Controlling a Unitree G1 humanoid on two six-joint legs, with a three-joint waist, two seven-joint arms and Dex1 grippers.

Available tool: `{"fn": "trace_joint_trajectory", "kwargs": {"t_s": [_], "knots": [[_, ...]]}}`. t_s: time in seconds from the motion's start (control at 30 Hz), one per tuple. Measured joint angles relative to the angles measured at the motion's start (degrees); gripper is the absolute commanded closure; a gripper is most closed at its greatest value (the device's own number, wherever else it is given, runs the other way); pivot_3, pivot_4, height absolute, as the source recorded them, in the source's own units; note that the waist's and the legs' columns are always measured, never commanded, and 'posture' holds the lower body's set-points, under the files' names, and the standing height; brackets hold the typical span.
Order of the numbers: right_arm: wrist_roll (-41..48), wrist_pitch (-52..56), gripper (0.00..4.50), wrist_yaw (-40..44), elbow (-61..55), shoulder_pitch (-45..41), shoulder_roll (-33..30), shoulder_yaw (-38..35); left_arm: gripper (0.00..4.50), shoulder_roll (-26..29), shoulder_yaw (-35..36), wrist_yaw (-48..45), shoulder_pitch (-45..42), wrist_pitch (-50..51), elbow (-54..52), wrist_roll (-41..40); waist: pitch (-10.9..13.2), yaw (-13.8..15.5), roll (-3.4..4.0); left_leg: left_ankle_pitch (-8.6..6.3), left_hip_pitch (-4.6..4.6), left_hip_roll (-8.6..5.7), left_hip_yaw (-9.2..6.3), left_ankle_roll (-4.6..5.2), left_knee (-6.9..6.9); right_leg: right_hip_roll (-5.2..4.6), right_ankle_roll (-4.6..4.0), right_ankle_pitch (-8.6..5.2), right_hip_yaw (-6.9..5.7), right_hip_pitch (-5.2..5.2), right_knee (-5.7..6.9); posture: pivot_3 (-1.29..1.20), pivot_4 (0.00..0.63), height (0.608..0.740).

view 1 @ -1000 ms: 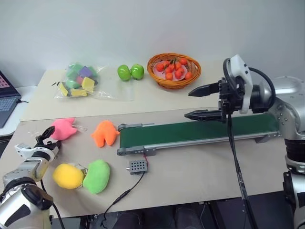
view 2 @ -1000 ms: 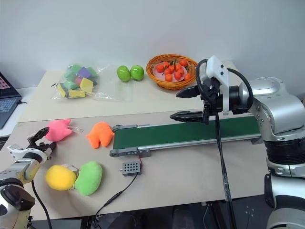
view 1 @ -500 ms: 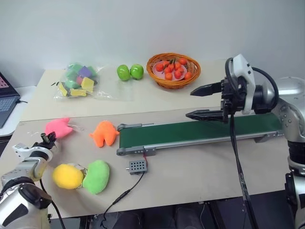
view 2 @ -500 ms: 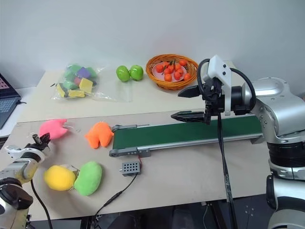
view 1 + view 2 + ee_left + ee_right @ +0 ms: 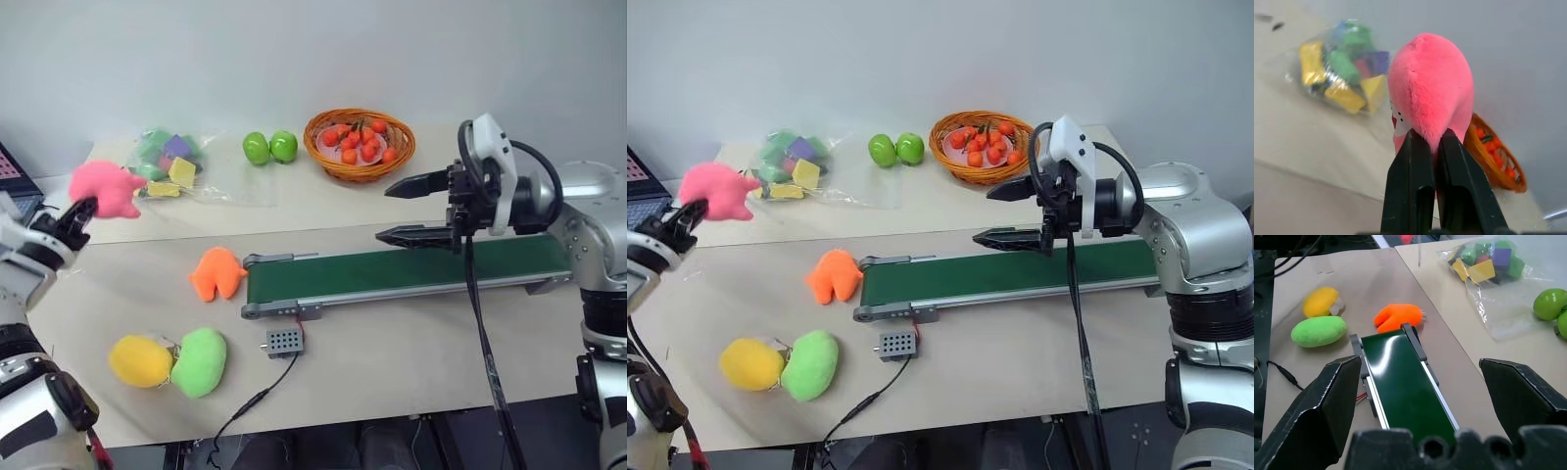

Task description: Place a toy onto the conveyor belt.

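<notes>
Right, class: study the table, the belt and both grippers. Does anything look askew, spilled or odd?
Nothing spilled or damaged. One oddity: the small pink plush toy hangs in the air, pinched by a lobe in the shut left gripper, well left of the dark green conveyor belt.

Pink plush toy (image 5: 103, 188) hangs lifted above the table — dark green conveyor belt (image 5: 411, 268) lies bare.

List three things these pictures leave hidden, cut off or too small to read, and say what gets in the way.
1. The pink toy: its face is mostly turned away in the left wrist view, and too small in the head views.
2. The laptop: cut off by the left edge of the head views.
3. The conveyor belt: its far right end is hidden behind the right arm.
4. The bag of blocks: the pieces overlap, so no count.
</notes>
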Motion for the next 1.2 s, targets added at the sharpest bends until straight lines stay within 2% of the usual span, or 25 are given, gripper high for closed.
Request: {"fn": "trace_joint_trajectory", "kwargs": {"t_s": [0.03, 0.13, 0.27, 0.43, 0.57, 0.77, 0.83, 0.93, 1.2], "knots": [[-0.02, -0.2, 0.0, -0.01, 0.17, 0.0, 0.13, 0.0, 4.46, 0.03, -1.2, -0.47, 0.06, -0.83, -1.83, 0.84, 0.0, -0.04, 0.0, 0.0, 0.0, 0.0, 0.0, 0.0, 0.0, 0.01, -0.01, 0.01, -0.01, 0.01, -0.02, 0.0, 0.15, 0.74], [-0.14, -0.64, 0.0, -0.18, 0.62, 0.01, 1.06, 0.09, 4.46, 2.41, -11.5, -4.72, 1.06, -7.01, -11.71, 8.57, 0.0, -0.11, 0.0, 0.0, 0.0, 0.03, 0.03, 0.0, -0.02, 0.02, -0.04, 0.03, 0.0, 0.01, -0.04, 0.0, 0.15, 0.74], [-0.44, -1.53, 0.0, -0.85, 0.83, 0.29, 1.97, 0.09, 4.46, 3.83, -21.69, -8.91, 0.39, -13.89, -20.45, 16.58, 0.0, 0.09, 0.01, 0.0, 0.0, 0.02, 0.04, 0.0, -0.03, 0.02, -0.04, 0.03, 0.0, 0.0, -0.06, 0.0, 0.15, 0.74], [-0.46, -2.03, 0.0, -1.87, 0.75, 1.92, 2.37, -0.03, 4.46, 3.83, -32.72, -11.49, -1.19, -23.31, -26.28, 27.7, 0.0, 0.07, 0.0, 0.0, -0.02, 0.03, 0.05, 0.0, -0.03, 0.03, -0.04, 0.03, -0.01, 0.01, -0.08, 0.0, 0.15, 0.74], [-0.33, -2.03, 0.0, -3.19, -0.13, 3.55, 2.58, -0.42, 4.46, 3.81, -39.83, -12.51, -1.79, -38.49, -27.44, 38.85, 0.01, 0.02, 0.01, 0.0, -0.03, 0.06, 0.08, 0.0, -0.06, 0.05, -0.05, 0.03, 0.0, -0.03, -0.1, 0.0, 0.15, 0.74], [0.1, -2.03, 0.0, -5.01, -1.76, 5.51, 2.56, -1.14, 4.46, 5.47, -43.56, -7.49, -1.22, -66.94, -22.24, 54.14, 0.0, 0.06, 0.01, 0.0, -0.01, 0.09, 0.14, 0.0, -0.07, 0.07, -0.08, 0.06, 0.0, -0.03, -0.13, 0.0, 0.15, 0.74], [0.09, -2.03, 0.0, -5.53, -2.06, 6.43, 2.54, -1.66, 4.46, 6.36, -44.67, -1.31, -1.11, -78.93, -16.74, 62.49, 0.0, 0.22, 0.01, 0.0, -0.01, 0.08, 0.15, 0.01, -0.07, 0.07, -0.08, 0.06, 0.0, -0.02, -0.13, 0.0, 0.15, 0.74], [0.09, -2.03, 0.0, -6.34, -2.24, 6.75, 2.58, -1.74, 4.46, 6.04, -45.82, 5.23, -0.71, -89.47, -11.12, 69.96, 0.01, 0.36, 0.01, 0.0, -0.02, 0.05, 0.15, 0.02, -0.05, 0.06, -0.08, 0.07, 0.0, -0.02, -0.13, 0.0, 0.15, 0.74], [0.16, -2.03, 0.0, -7.61, -3.9, 8.25, 2.44, -2.9, 4.46, 2.93, -46.05, 18.06, 3.41, -100.62, -9.23, 81.19, 0.0, 0.32, 0.01, 0.0, -0.04, 0.06, 0.15, 0.03, -0.06, 0.06, -0.07, 0.07, -0.02, -0.03, -0.12, 0.0, 0.15, 0.74]]}}
